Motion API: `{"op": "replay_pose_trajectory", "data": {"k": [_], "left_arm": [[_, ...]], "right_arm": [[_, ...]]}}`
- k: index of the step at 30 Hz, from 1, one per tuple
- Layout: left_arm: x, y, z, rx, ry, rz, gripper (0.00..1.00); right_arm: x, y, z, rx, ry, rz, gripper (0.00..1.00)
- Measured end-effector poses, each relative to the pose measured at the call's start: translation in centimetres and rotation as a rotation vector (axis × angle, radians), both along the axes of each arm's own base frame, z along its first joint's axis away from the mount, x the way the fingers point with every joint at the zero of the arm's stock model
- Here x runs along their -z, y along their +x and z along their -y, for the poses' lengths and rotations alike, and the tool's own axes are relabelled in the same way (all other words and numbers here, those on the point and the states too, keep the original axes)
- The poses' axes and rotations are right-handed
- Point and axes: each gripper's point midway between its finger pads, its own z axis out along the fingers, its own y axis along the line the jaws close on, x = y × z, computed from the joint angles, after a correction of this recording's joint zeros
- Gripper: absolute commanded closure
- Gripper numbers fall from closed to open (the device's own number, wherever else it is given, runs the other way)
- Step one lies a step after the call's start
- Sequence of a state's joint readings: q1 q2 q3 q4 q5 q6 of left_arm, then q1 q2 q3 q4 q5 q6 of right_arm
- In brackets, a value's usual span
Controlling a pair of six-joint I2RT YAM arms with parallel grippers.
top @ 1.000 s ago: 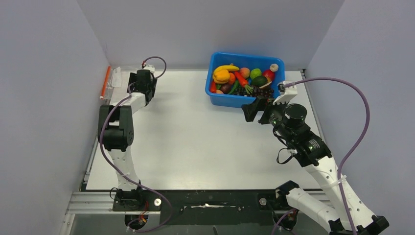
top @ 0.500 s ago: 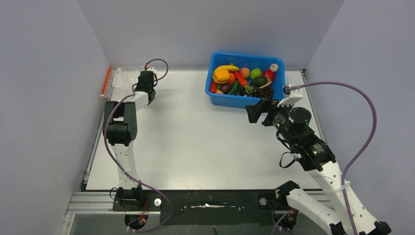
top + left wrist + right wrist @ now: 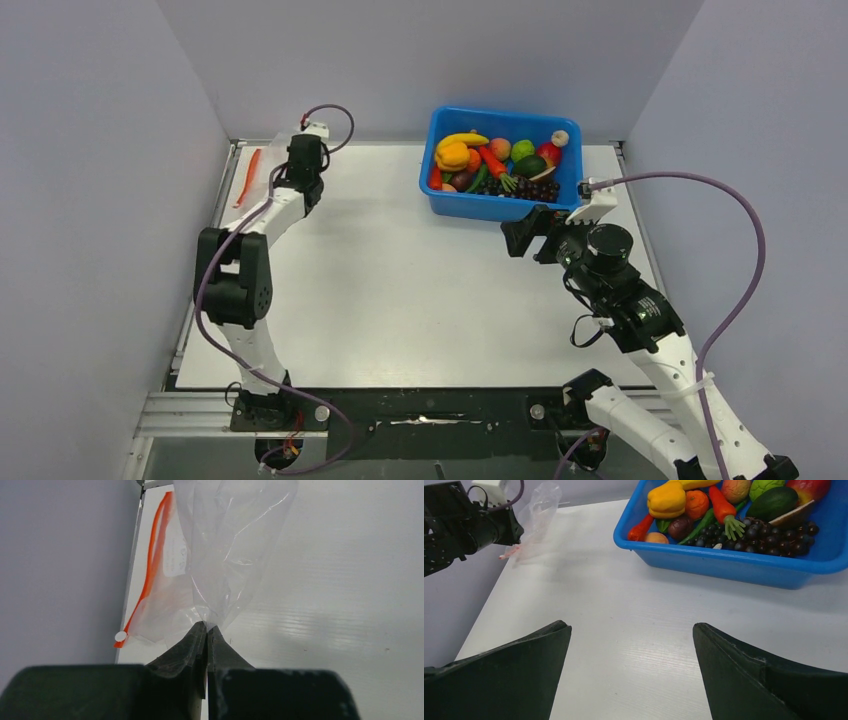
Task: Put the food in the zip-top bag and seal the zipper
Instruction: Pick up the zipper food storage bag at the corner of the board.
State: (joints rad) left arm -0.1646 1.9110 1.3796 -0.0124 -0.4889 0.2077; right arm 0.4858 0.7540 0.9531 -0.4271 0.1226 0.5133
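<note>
Leftmost, close to the foot of the grey side wall (image 3: 100, 200), the thin orange-red zipper strip (image 3: 248, 177) is seen running along one edge of the clear, crinkly zip-top plastic bag (image 3: 225, 555). A small white round tab (image 3: 120, 636) is visible at the strip's near end in the left wrist view. The bag is found at the far left corner of the white table (image 3: 400, 290). Its film is gathered into a crumpled pleat where it is pinched by the black left gripper (image 3: 206, 630), whose two fingers are pressed fully together on the plastic, to the right of the strip in that view. Further right, at the far edge of the table, a blue rectangular plastic bin (image 3: 480, 207) is filled with the glossy toy food. A yellow-orange pepper (image 3: 666, 499), a yellow banana (image 3: 462, 139), an orange carrot (image 3: 723, 511), a peach (image 3: 500, 148), a green round fruit (image 3: 522, 150), a dark green piece (image 3: 772, 502), a red apple (image 3: 548, 153) and a cluster of dark grapes (image 3: 764, 537) are made out. All of the food is seen in the bin. Just in front of the bin's near right corner, the black right gripper (image 3: 630, 627) is held above the table, its fingers spread wide and empty.
</note>
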Motion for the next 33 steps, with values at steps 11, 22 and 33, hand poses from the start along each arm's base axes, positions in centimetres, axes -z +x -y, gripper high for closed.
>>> {"op": "replay_pose_trajectory", "data": {"k": [11, 22, 33], "left_arm": [[-9.5, -7.6, 3.9, 0.086, -0.266, 0.112, 1.00], [-14.9, -17.3, 9.0, 0.316, -0.636, 0.241, 1.00], [-14.4, -24.1, 14.9, 0.458, -1.146, 0.173, 1.00]], "right_arm": [[0.9, 0.4, -0.7, -0.014, 0.010, -0.034, 0.00], [4.8, 1.2, -2.8, -0.077, 0.035, -0.106, 0.05], [8.2, 2.5, -5.8, -0.138, 0.077, -0.207, 0.09]]}}
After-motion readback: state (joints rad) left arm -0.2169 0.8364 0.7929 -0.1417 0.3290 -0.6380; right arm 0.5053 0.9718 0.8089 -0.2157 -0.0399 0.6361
